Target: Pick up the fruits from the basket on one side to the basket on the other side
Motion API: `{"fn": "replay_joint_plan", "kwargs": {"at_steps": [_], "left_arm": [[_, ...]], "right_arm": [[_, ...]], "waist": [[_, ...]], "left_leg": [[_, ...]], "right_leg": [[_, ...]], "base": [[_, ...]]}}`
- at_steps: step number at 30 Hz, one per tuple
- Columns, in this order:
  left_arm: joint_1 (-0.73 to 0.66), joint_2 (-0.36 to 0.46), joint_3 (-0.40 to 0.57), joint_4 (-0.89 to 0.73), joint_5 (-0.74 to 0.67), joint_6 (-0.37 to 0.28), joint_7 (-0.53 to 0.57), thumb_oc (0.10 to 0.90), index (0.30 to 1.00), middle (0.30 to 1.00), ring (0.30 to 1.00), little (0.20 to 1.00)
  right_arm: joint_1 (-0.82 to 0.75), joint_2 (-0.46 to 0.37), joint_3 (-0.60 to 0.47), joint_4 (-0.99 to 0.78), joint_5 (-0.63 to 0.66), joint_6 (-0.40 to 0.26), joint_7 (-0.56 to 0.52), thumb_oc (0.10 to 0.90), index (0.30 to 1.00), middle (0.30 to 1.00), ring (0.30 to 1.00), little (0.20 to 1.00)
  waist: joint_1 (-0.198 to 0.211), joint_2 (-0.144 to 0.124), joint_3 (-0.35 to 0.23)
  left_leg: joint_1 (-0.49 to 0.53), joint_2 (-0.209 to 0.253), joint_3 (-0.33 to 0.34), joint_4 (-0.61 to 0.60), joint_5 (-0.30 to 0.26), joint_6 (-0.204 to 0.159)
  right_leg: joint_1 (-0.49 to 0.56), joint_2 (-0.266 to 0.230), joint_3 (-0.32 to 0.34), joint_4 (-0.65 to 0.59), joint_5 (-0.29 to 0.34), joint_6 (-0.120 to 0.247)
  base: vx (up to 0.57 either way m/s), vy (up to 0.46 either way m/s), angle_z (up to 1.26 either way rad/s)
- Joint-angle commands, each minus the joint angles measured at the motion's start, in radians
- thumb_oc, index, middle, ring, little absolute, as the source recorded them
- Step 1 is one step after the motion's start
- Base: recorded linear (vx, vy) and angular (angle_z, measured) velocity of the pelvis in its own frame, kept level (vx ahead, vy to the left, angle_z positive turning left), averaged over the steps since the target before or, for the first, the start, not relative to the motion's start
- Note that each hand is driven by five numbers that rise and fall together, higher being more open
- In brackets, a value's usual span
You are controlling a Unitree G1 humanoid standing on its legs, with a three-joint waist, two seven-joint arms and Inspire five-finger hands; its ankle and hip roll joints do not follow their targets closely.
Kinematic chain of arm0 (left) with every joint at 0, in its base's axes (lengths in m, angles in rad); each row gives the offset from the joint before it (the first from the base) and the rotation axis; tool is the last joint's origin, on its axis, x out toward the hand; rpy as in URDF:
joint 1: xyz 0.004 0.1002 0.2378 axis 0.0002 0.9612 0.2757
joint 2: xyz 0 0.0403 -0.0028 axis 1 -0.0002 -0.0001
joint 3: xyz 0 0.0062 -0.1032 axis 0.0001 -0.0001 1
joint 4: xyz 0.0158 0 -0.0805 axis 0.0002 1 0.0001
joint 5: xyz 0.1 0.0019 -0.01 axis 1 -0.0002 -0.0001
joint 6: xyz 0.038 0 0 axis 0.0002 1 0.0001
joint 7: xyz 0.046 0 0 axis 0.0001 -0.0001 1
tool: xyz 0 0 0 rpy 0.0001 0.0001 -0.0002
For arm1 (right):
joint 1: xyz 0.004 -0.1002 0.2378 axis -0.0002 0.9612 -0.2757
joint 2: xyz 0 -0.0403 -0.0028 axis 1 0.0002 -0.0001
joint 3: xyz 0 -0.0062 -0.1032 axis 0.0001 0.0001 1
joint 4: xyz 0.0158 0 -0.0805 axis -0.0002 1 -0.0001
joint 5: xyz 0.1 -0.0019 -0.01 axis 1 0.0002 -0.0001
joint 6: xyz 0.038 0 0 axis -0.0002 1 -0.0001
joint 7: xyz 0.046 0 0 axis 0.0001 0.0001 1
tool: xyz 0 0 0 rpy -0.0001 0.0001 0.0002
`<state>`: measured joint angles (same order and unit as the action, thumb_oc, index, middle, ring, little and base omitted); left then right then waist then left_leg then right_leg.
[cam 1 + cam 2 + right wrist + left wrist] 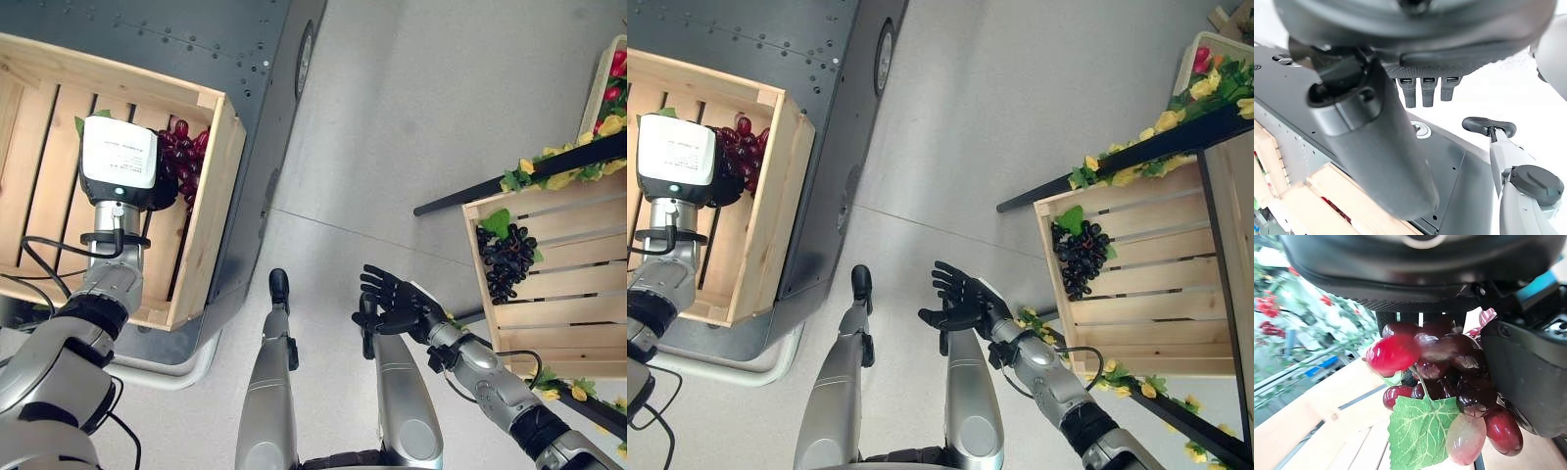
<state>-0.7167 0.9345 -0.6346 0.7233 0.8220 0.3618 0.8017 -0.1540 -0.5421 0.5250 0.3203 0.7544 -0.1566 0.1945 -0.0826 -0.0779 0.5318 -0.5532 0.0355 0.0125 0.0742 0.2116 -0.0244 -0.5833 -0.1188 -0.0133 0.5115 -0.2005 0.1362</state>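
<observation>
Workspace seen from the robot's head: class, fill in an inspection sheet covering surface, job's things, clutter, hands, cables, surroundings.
Surface: grey floor; dark metal panel.
Job's things: left crate holds red grapes; right crate holds dark grapes.
Clutter: nothing seen.
Hands: left hand in the left crate, fingers curled round the red grapes; right hand open between the crates, holding nothing.
Cables: nothing seen beyond the robot's own.
Surroundings: yellow flower garlands by the right crate.

A pale grey smooth floor (411, 117) spreads across the middle, crossed by a thin seam line. On the left lies a dark grey riveted metal platform (196, 39) with a white rounded edge. On the right, black slanted bars (519, 181) carry yellow artificial flowers with green leaves (568, 166).
</observation>
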Motion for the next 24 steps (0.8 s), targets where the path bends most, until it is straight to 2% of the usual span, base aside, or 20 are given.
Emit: {"fn": "replay_joint_plan", "kwargs": {"at_steps": [1, 7, 14, 17, 24], "left_arm": [[-0.036, 0.055, 0.094, -0.078, 0.071, 0.053, 0.136, 0.4, 0.3, 0.3, 0.3, 0.3], [0.057, 0.093, 0.171, -0.197, 0.089, 0.061, 0.136, 0.4, 0.3, 0.3, 0.3, 0.3], [0.109, 0.129, 0.236, -0.244, 0.107, 0.046, 0.12, 0.4, 0.3, 0.3, 0.3, 0.3], [0.134, 0.136, 0.259, -0.261, 0.114, 0.046, 0.126, 0.4, 0.3, 0.3, 0.3, 0.3], [0.239, 0.131, 0.338, -0.338, 0.133, 0.032, 0.184, 0.4, 0.3, 0.3, 0.3, 0.3]], "right_arm": [[0.061, -0.051, -0.064, -0.115, 0.028, -0.088, 0.005, 0.8, 0.9, 0.9, 0.9, 0.9], [0.083, -0.051, -0.094, -0.129, 0.025, -0.093, 0.016, 0.8, 0.9, 0.9, 0.9, 0.9], [0.091, -0.047, -0.113, -0.136, 0.031, -0.083, 0.023, 0.8, 0.9, 0.9, 0.9, 0.9], [0.103, -0.043, -0.12, -0.136, 0.023, -0.085, 0.026, 0.8, 0.9, 0.9, 0.9, 0.9], [0.13, -0.044, -0.159, -0.204, 0.036, -0.158, 0.042, 0.8, 0.9, 0.9, 0.9, 0.9]], "waist": [[0.004, 0.021, -0.012], [0.026, 0.031, -0.012], [0.037, 0.04, -0.012], [0.039, 0.043, -0.029], [0.049, 0.047, -0.085]], "left_leg": [[0.05, -0.056, 0.017, 0.177, -0.193, 0.02], [0.133, -0.059, -0.004, 0.124, -0.185, 0.018], [0.225, -0.054, -0.011, 0.082, -0.182, 0.014], [0.249, -0.051, -0.015, 0.059, -0.179, 0.011], [0.333, -0.047, -0.04, -0.037, -0.161, 0.002]], "right_leg": [[0.093, -0.003, -0.043, -0.361, 0.299, -0.043], [0.173, -0.001, -0.066, -0.385, 0.284, -0.044], [0.261, 0.006, -0.083, -0.4, 0.265, -0.045], [0.286, 0.007, -0.086, -0.415, 0.261, -0.046], [0.365, 0.009, -0.103, -0.474, 0.258, -0.04]], "base": [[-0.04, -0.045, 0.11], [-0.04, -0.053, 0.09], [-0.01, -0.036, 0.09], [0.02, -0.018, 0.03], [0.05, -0.037, 0.02]]}}
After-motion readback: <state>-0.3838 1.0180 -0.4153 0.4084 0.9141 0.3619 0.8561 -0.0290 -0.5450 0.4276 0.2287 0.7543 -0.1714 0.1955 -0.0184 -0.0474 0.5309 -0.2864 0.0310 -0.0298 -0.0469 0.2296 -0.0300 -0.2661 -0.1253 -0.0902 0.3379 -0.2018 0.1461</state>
